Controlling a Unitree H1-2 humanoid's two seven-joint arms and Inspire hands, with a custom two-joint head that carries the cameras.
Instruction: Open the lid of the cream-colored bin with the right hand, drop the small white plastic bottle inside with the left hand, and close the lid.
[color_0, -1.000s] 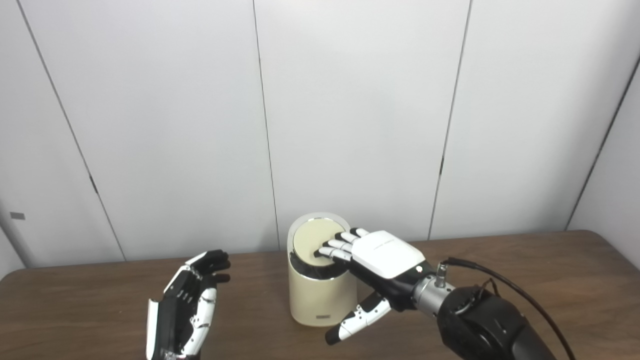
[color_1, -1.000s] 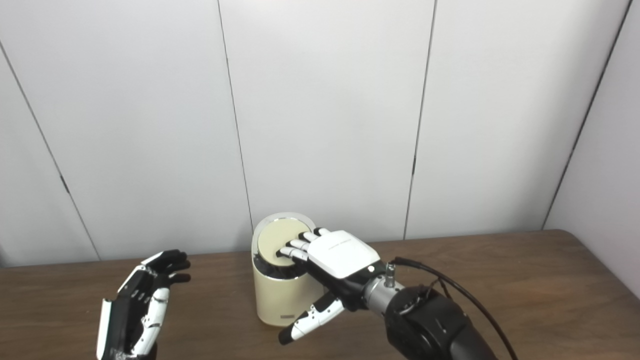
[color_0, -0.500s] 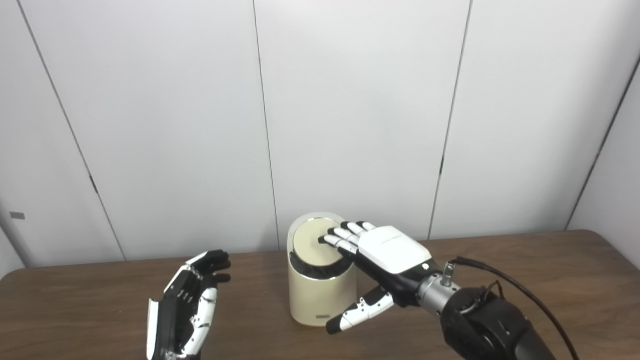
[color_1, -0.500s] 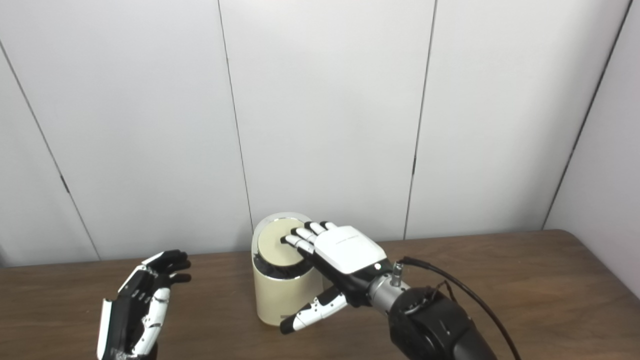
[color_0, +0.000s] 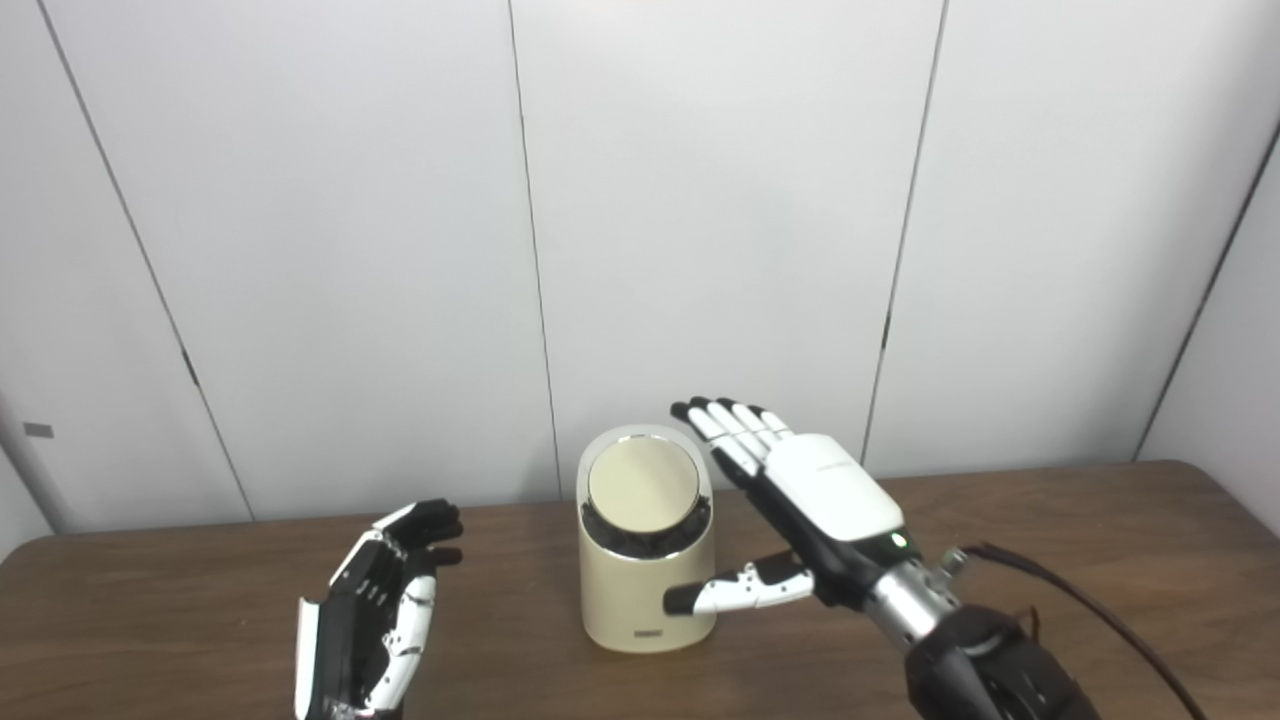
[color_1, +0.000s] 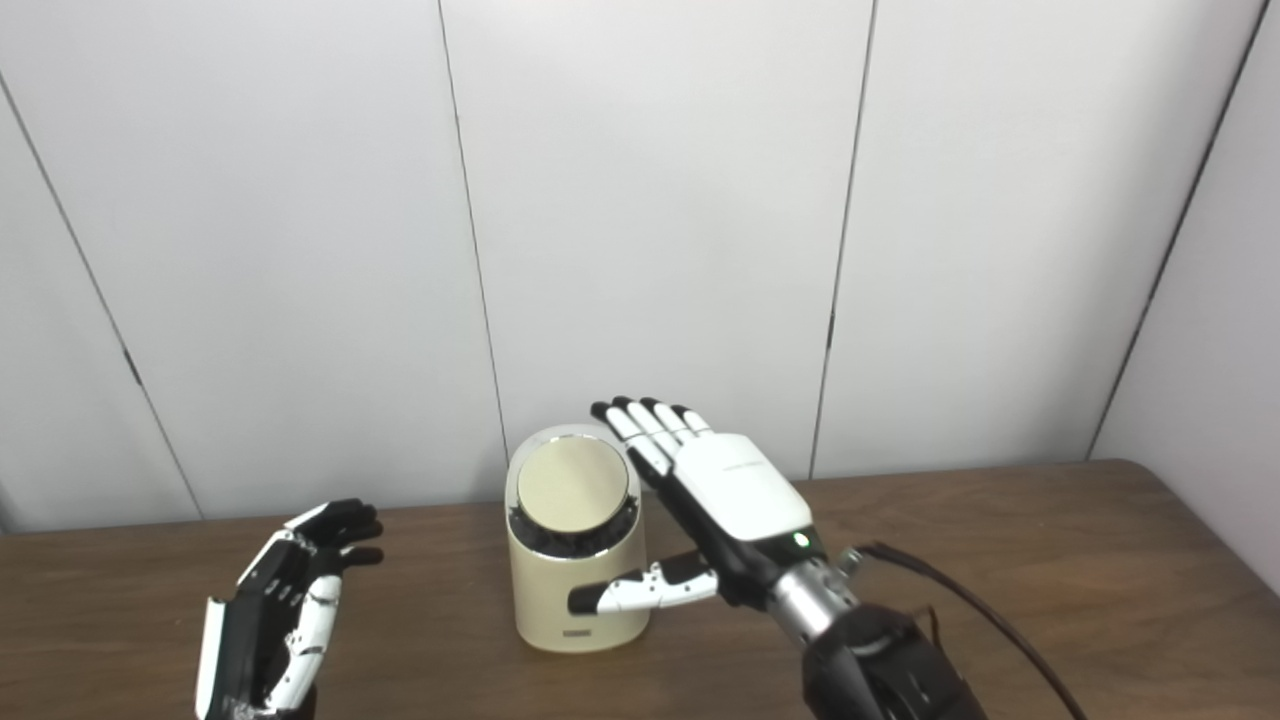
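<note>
The cream-colored bin (color_0: 645, 605) stands on the brown table (color_0: 1050, 520) near the back wall. Its round lid (color_0: 642, 486) faces me on the slanted top, with a dark gap along its lower edge. My right hand (color_0: 825, 495) hovers open just right of the bin, fingers pointing up and back, clear of the lid. Its thumb (color_0: 735, 592) reaches across the bin's right side. My left hand (color_0: 375, 610) is open and holds nothing, well left of the bin, palm turned inward. No small white bottle shows in either view.
White wall panels (color_0: 700, 220) rise directly behind the bin. A black cable (color_0: 1090, 610) trails from my right wrist over the table. The table's right edge (color_1: 1215, 530) runs diagonally at the far right.
My right hand lifted off the lid and moved up and to the right. The lid now shows in full. The left hand has not moved.
</note>
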